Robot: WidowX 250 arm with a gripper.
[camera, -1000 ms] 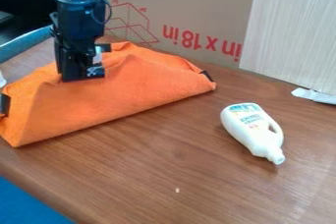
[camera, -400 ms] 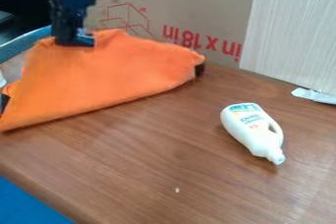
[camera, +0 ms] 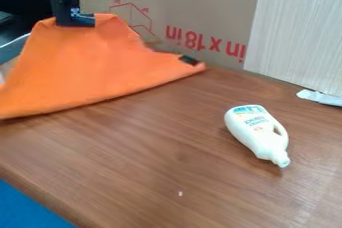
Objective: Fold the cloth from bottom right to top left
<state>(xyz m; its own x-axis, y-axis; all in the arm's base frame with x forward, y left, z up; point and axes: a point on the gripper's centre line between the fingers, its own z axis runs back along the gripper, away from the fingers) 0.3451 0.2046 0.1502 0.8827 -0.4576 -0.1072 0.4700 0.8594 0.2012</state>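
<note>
Cloth [camera: 87,67], bright orange, is held raised at upper left by the black pincer [camera: 75,22], clenched on its top edge; its lower part is draped on the counter [camera: 167,147]. At right, a white bottle [camera: 254,129] is laid flat. Behind, brown cardboard [camera: 200,2] is marked with red print.

Orange cloth [camera: 93,69] in black hand [camera: 75,22]

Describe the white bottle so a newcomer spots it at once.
On the brown table, right of the orange cloth, a white bottle lies on its side. Unlike the white scrap farther back, it has a handle and printed label.
</note>
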